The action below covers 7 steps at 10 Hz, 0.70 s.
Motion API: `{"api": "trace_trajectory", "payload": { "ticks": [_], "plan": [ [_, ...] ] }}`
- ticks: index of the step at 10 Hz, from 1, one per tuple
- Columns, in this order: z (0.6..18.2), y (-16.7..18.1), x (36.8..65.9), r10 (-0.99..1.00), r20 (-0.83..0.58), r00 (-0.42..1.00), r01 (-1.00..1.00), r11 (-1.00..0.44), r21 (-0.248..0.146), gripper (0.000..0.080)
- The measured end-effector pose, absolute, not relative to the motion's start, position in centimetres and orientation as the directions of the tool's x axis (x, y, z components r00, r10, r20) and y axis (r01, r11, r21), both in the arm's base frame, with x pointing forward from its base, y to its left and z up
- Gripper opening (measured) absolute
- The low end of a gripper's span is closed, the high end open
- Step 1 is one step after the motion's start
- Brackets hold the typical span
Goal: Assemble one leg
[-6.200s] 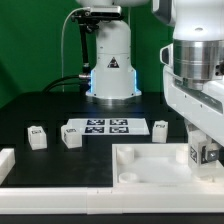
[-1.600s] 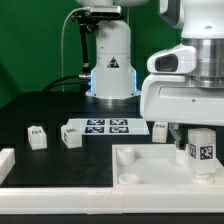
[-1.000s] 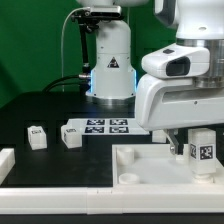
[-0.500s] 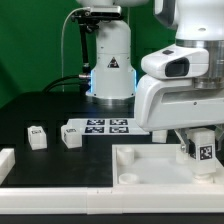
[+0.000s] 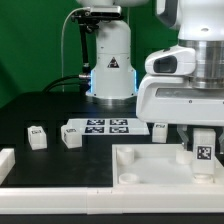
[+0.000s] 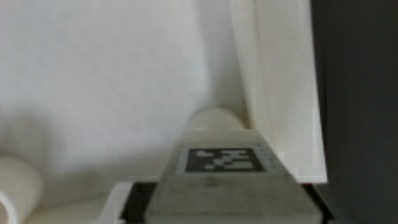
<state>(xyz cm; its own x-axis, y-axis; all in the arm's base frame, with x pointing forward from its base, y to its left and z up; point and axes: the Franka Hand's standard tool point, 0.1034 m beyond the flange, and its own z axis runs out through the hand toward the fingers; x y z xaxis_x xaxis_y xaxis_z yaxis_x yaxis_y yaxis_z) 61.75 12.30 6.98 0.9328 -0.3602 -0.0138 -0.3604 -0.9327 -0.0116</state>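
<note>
Only a triangle sign (image 5: 113, 65) on the arm's base (image 5: 112, 84).

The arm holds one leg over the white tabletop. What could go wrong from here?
1. The leg, held in the jaws, stands very near the raised rim of the tabletop. If it goes down slightly off, it might catch on the rim and tilt.
2. A raised socket stands close by, and a wide swing could knock it.
</note>
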Motion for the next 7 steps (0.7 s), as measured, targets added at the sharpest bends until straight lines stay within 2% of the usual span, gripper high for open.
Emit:
{"api": "trace_trajectory", "payload": {
  "ticks": [4, 7],
  "plan": [
    [6.96, 12.58, 62.17, -0.767, -0.019, 0.641, -0.767, -0.641, -0.008, 0.0288],
    [6.95, 12.57, 62.34, -0.919, -0.041, 0.391, -0.92, -0.391, -0.013, 0.0288]
  ]
}}
